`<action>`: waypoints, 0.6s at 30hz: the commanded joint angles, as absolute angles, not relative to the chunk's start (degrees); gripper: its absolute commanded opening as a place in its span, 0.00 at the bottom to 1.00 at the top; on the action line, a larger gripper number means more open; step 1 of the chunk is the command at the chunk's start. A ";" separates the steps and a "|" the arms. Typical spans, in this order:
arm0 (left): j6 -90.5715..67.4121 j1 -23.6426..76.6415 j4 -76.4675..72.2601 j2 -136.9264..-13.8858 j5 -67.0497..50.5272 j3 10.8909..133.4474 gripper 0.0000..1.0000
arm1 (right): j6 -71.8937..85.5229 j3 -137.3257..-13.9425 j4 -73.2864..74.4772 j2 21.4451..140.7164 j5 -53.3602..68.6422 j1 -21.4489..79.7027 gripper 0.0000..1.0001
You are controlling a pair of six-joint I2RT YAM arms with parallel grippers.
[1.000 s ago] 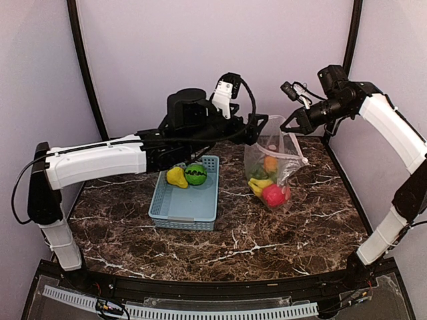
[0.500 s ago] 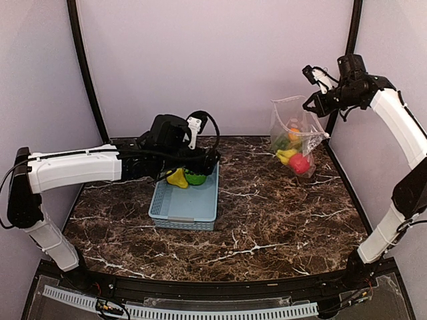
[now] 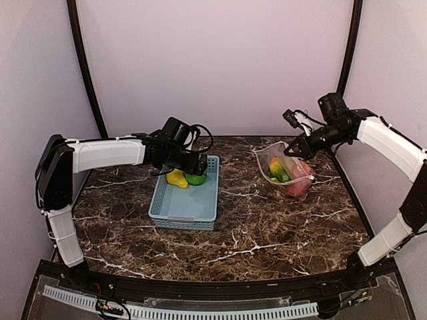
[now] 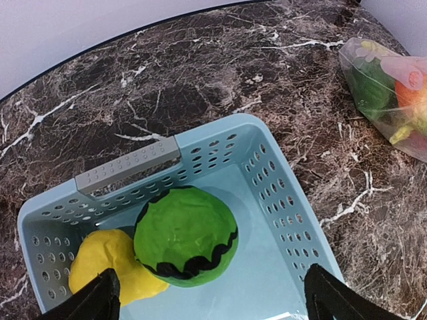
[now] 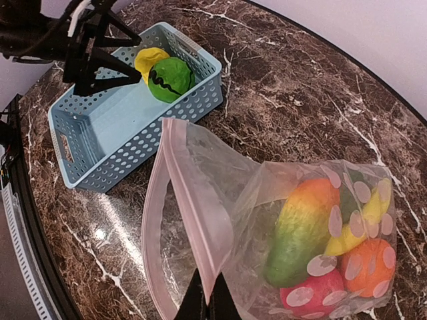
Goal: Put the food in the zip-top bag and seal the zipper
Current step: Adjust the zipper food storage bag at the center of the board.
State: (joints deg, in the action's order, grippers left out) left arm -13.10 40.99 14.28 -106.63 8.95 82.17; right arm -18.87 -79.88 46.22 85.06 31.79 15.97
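- Bag point(image 5: 280, 180) being pinched at zipper strip point(image 5: 189, 200) by right gripper point(image 5: 207, 301); jaws shut tight on strip, so mouth is being held open toward basket point(image 4: 288, 195).
- Bag's lower part apparently resting on table point(image 3: 267, 230), at far right; some food point(image 5: 303, 227) already inside.
- Left gripper point(image 4: 213, 293) being hovered over basket, jaws spread wide, nothing held.
- Being lined up over melon point(image 4: 187, 237), beside yellow pear: likely next pick.
- Zipper not yet sealed.

Left arm point(image 3: 107, 153) and right arm point(image 3: 390, 143): white shells, black joints, looping black cables point(image 3: 204, 131)
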 commanded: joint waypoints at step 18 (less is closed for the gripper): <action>-9.72 35.84 23.13 -118.80 3.44 94.59 0.95 | -19.28 -78.53 42.72 79.16 35.63 16.00 0.00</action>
